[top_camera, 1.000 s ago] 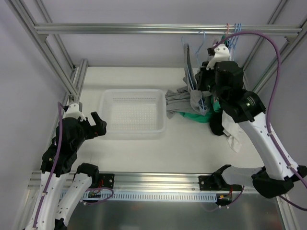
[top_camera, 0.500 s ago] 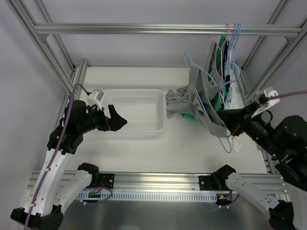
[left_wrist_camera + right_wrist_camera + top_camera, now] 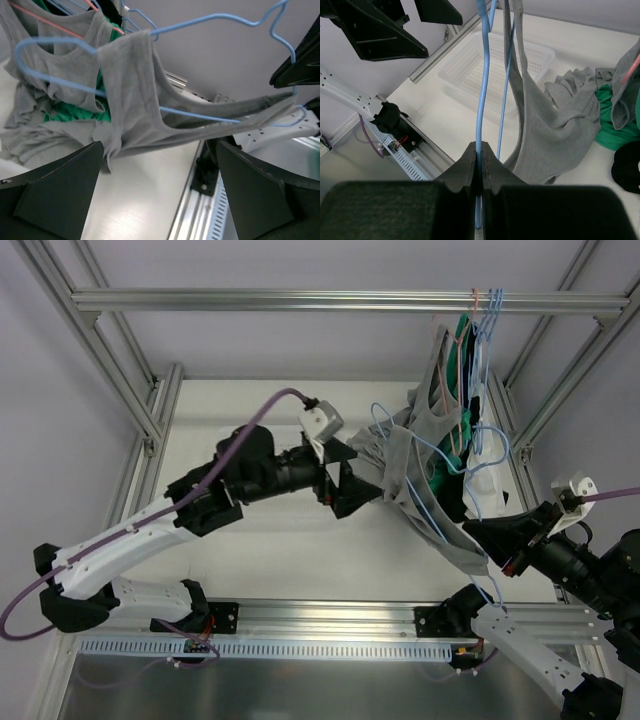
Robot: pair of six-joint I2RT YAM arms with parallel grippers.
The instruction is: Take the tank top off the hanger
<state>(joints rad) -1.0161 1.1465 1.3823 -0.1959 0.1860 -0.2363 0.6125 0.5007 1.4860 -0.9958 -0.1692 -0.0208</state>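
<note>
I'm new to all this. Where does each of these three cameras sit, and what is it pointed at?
Top view: fixed above and behind the robot, looking down at the table; the left arm and right arm both show.
Left wrist: sits on the left arm, facing the gray tank top on its blue hanger; the open left fingers fill the bottom corners.
Right wrist: sits on the right arm, looking along the hanger wire toward a white basket; the right fingers pinch the wire.
Shared: both wrist views show the tank top and hanger.

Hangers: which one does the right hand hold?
The light blue hanger carrying the grey tank top, pinched in the right hand; the other hangers hang from the top rail.
</note>
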